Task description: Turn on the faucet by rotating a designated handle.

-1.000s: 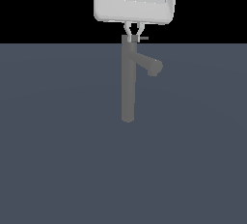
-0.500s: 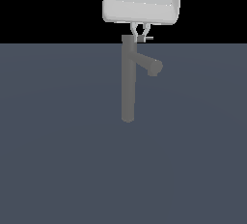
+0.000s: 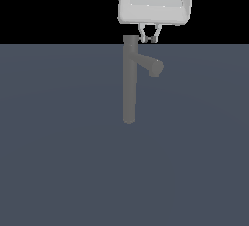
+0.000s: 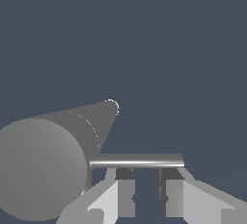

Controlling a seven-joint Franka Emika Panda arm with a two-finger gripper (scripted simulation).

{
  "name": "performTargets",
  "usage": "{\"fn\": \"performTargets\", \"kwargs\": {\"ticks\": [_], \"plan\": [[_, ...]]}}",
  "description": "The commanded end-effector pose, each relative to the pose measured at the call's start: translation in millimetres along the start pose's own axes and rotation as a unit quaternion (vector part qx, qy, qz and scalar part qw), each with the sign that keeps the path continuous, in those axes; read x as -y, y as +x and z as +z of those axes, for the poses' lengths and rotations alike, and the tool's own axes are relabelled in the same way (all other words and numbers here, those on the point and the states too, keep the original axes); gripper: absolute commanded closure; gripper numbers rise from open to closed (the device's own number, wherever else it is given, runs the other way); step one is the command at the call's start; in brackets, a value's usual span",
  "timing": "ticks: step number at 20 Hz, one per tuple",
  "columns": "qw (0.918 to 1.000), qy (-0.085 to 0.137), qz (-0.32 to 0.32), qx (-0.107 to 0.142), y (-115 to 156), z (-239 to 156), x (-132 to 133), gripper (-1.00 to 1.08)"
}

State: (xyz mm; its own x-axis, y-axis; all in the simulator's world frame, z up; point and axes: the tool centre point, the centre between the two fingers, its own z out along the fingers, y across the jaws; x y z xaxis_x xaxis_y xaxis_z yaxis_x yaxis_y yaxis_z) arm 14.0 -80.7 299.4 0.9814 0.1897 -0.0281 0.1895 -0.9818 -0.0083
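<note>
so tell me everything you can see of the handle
The handle is a thin, straight, light-grey rod with a metallic sheen, projecting sideways from the top of the faucet. It lies level. The gripper has both fingers above it; whether they touch it cannot be told.

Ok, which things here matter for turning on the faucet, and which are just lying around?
Part of the job:
faucet
handle
gripper, fingers apart, just above the handle

Just lying about:
nothing else shows, only the grey floor
</note>
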Motion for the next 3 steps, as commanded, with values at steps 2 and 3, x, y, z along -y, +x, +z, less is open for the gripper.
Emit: {"fn": "performTargets", "kwargs": {"ticks": [2, 3], "plan": [[0.9999, -0.004, -0.004, -0.014, 24.4, -1.8, 1.4, 1.08], [0.9999, -0.004, -0.004, -0.014, 24.4, -1.8, 1.4, 1.08]]}}
